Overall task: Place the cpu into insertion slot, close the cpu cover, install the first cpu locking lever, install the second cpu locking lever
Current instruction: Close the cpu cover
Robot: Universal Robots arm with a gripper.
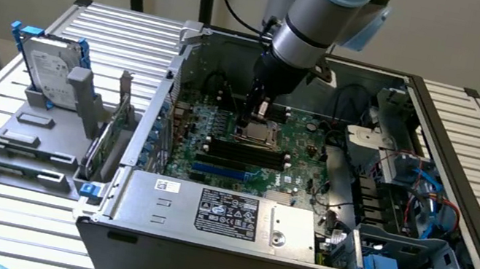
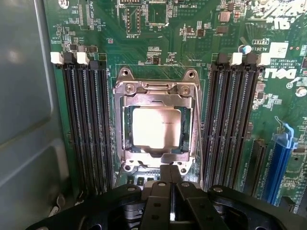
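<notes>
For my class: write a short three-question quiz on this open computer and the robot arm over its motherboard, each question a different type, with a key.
1. True or false: the cpu lies in the insertion slot with the cpu cover down around it.
2. The pincer is: A open wide; B shut; C gripping a cable.
3. Fill in: long black memory slots lie on ___ sides of the socket (one/both).
Key: 1 true; 2 B; 3 both.

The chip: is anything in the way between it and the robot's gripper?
Nothing visible is. The chip lies in its socket with the metal cover around it, and the shut gripper is close by the socket's edge.
</notes>
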